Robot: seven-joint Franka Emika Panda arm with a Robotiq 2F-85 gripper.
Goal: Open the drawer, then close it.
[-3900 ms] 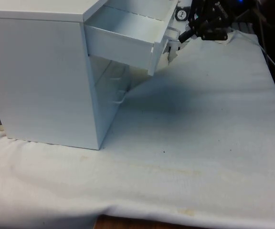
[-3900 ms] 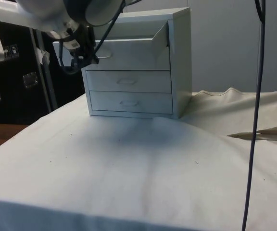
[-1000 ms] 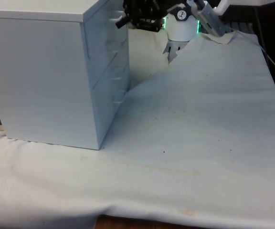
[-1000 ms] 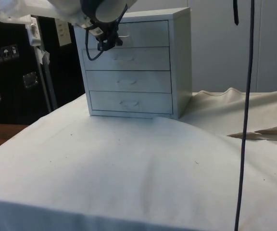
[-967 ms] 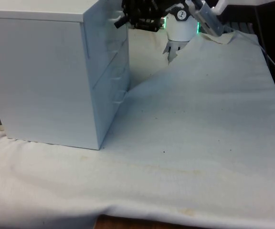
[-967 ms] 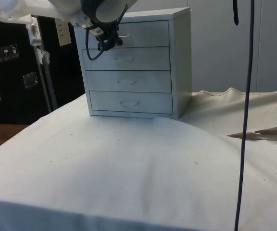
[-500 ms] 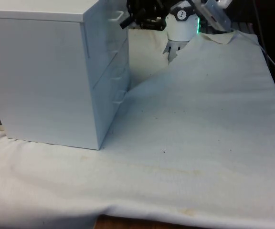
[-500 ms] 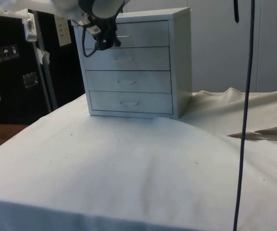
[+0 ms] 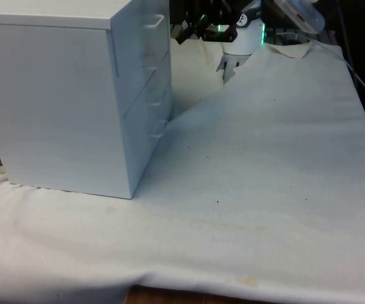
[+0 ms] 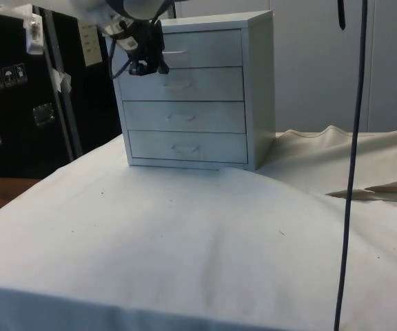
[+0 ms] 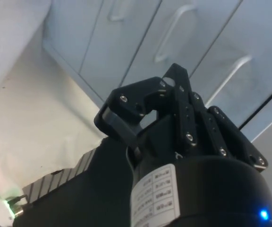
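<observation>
White cloth covers the table, and on it my chest of drawers stands with every drawer pushed in flush.

From the side camera I see the top drawer closed, its small handle just at 3 o'clock of my gripper, which hangs off the chest's front at top-drawer height, near the handle but apart from it. From the wrist camera the fingers look drawn together and holding nothing, with drawer fronts and two pale handles beyond them. From the front camera the chest sits at about 9 o'clock on the table, its drawer side facing the front view's right, and the gripper hovers at 12 o'clock, just off the upper corner. Dark cabinets stand behind at 9 o'clock in the side camera.
</observation>
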